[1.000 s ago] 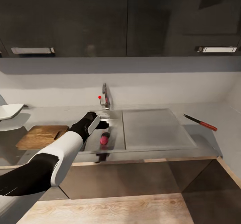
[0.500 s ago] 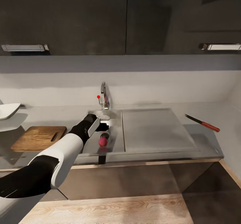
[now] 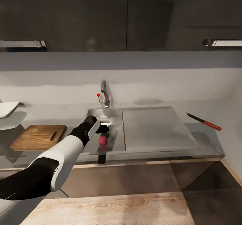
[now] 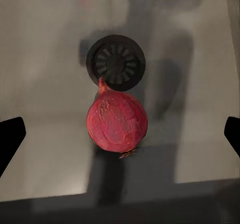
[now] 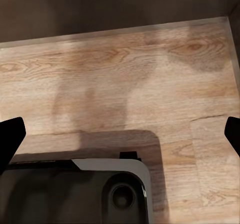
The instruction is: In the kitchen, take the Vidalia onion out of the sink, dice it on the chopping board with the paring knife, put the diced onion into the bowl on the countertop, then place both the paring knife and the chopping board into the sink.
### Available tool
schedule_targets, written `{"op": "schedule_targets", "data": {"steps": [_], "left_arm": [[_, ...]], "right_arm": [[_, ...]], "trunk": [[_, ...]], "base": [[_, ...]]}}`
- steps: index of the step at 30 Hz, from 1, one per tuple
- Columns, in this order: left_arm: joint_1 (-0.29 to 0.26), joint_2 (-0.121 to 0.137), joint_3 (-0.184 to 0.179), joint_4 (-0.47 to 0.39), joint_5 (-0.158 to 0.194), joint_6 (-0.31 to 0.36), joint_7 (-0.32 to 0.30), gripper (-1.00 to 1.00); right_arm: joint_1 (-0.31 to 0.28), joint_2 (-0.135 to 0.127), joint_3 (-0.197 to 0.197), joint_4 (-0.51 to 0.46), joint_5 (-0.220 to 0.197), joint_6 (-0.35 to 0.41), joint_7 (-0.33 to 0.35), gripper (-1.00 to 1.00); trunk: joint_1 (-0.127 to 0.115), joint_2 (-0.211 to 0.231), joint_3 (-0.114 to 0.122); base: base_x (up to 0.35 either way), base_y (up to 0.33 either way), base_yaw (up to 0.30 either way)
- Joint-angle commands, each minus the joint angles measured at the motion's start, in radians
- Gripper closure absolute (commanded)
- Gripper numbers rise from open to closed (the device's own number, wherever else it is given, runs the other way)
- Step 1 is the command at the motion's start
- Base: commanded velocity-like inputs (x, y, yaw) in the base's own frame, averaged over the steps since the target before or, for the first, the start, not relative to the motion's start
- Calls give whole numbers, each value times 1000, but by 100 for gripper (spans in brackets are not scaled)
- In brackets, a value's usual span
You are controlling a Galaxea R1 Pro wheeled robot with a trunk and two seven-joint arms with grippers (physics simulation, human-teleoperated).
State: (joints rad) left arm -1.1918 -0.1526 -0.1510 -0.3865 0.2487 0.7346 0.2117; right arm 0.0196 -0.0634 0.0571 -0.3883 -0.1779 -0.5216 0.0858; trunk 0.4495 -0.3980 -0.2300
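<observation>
Pink-red Vidalia onion [image 4: 117, 122] on sink [image 3: 114, 141] floor beside drain [image 4: 115, 62] | left claw [image 4: 120, 134] spread wide, straddling it, untouched | lower straight, close across widest girth, lift clear of rim | right claw [image 5: 120, 134] open over floor [image 5: 150, 83]

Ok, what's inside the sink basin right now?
The Vidalia onion lies on the floor of the sink, beside the round drain, with the open left gripper above it. The near wall hides the basin's front part.

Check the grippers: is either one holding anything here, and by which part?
Nothing is held. The left gripper is open above the Vidalia onion, which lies in the sink beside the drain. The right gripper is open over wooden floor.
</observation>
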Motion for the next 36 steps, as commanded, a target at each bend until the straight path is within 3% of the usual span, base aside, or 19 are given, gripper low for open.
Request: {"op": "schedule_targets", "data": {"steps": [1,36], "left_arm": [[5,1,-8,-1,11,3,8,-100],[57,4,-9,-2,10,-10,9,-100]], "right_arm": [[0,-1,6,-1,-11,-2,3,-100],[0,-1,6,-1,-11,-2,3,-100]], "trunk": [[1,-2,-3],[1,-2,-59]], "base": [[0,0,0],[52,0,0]]}}
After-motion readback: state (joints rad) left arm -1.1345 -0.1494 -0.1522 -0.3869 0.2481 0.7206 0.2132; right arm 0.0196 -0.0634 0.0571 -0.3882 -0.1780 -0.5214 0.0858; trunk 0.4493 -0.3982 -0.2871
